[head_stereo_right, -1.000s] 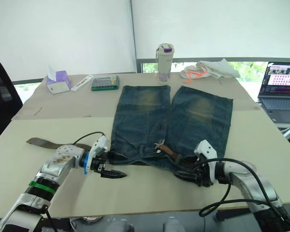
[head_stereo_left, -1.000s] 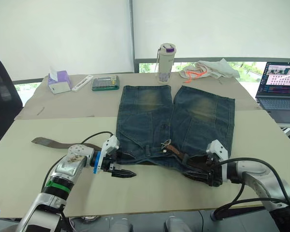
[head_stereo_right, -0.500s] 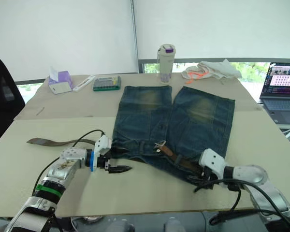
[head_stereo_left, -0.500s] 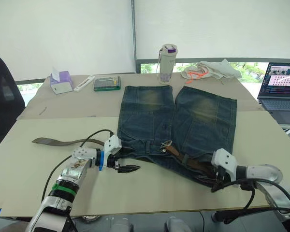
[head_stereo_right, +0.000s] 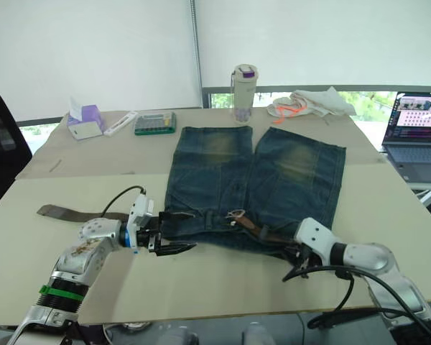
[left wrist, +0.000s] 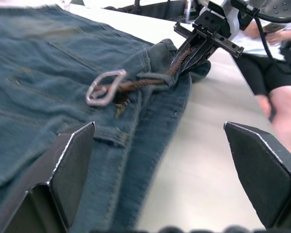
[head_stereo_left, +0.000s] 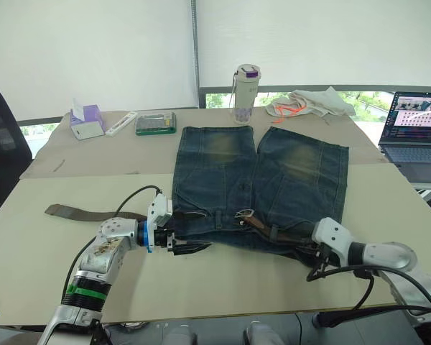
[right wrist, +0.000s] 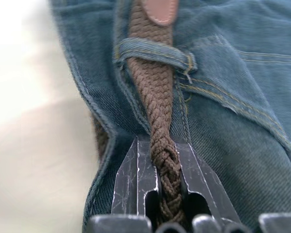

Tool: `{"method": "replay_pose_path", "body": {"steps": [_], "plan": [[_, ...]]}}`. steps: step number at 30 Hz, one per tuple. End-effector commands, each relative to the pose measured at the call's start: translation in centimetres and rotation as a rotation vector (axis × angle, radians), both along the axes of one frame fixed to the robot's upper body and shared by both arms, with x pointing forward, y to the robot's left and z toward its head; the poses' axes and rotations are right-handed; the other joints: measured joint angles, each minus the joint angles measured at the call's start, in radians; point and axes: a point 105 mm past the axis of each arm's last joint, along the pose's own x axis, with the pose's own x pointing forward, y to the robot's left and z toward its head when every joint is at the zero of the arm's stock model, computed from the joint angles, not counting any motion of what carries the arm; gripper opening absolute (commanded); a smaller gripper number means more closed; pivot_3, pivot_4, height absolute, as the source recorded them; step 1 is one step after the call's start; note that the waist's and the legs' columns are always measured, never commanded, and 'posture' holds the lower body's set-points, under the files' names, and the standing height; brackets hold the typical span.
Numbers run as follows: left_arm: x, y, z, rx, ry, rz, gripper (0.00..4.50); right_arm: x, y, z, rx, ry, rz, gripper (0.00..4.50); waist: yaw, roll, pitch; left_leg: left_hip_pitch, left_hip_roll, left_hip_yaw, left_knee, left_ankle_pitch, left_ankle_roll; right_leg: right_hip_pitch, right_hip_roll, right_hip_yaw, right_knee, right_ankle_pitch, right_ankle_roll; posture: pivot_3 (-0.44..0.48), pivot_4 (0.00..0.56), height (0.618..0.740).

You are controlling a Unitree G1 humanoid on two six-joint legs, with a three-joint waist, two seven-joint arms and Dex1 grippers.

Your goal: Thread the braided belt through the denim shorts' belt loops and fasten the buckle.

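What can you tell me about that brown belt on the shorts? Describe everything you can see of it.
The braided belt is a dark brown woven strap, like plaited cord. It lies along the waistband of the denim shorts, passing under a belt loop. The right hand pinches it between its black fingers. Its silvery buckle is tipped up off the denim near the middle of the waistband, unfastened. A flat brown end trails over the table on the robot's left, beyond the left hand.

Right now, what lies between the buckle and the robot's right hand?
A stretch of braided belt runs from the buckle under a belt loop to the right hand, seen in both wrist views.
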Motion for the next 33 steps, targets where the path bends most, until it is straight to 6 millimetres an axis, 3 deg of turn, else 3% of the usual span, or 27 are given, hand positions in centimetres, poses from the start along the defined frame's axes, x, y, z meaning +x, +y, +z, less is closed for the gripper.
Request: {"method": "replay_pose_path", "body": {"steps": [1,8,14,21,27,31,33], "plan": [[-0.1,1.1,2.3,0.008,-0.099,0.036,4.5,2.0,-2.0,-0.4,-0.102,-0.044,-0.098,0.04,0.001,0.0,0.0,0.0,0.0,0.0,0.0,0.0,0.0,0.0,0.0,0.0,0.0,0.0,0.0,0.0,0.15,0.74],[1.0,1.7,3.1,0.021,-0.137,0.088,4.5,6.4,-2.6,-0.5,-0.081,-0.065,-0.231,0.04,0.002,-0.003,0.001,0.001,0.0,0.0,0.0,0.0,0.0,0.002,0.0,0.0,-0.001,0.001,-0.003,0.0,0.15,0.74],[1.4,1.0,3.3,0.008,-0.144,0.091,4.5,9.5,-3.7,0.1,-0.055,-0.095,-0.341,0.04,0.0,-0.005,0.002,0.001,-0.001,0.0,0.0,0.0,0.0,0.001,0.0,0.0,-0.001,0.002,-0.003,0.0,0.15,0.74],[1.7,0.8,3.0,-0.002,-0.131,0.092,4.5,11.0,-5.3,0.8,-0.049,-0.165,-0.385,0.04,0.005,-0.004,0.002,0.0,-0.001,0.0,0.0,0.0,0.0,0.001,-0.002,0.0,-0.001,0.002,-0.004,0.0,0.15,0.74],[1.4,1.1,2.9,-0.003,-0.116,0.093,4.5,8.3,-4.9,0.1,-0.072,-0.136,-0.176,0.04,0.008,-0.004,0.003,0.0,-0.001,0.0,-0.001,0.0,0.0,0.002,-0.002,-0.001,-0.003,0.002,-0.003,0.0,0.15,0.74],[1.0,2.0,2.2,0.016,-0.096,0.105,4.5,4.5,-3.8,1.1,0.032,-0.086,0.001,0.04,0.005,-0.003,0.003,0.0,-0.001,-0.002,-0.002,0.0,0.0,0.004,-0.001,-0.002,-0.006,0.002,-0.003,0.0,0.15,0.74],[0.9,2.3,2.0,0.021,-0.089,0.113,4.5,3.4,-4.4,1.2,0.038,-0.044,0.002,0.04,0.004,-0.001,0.004,0.001,0.0,-0.002,-0.002,0.0,0.0,0.005,-0.001,-0.002,-0.007,0.002,-0.003,0.0,0.15,0.74]]}}
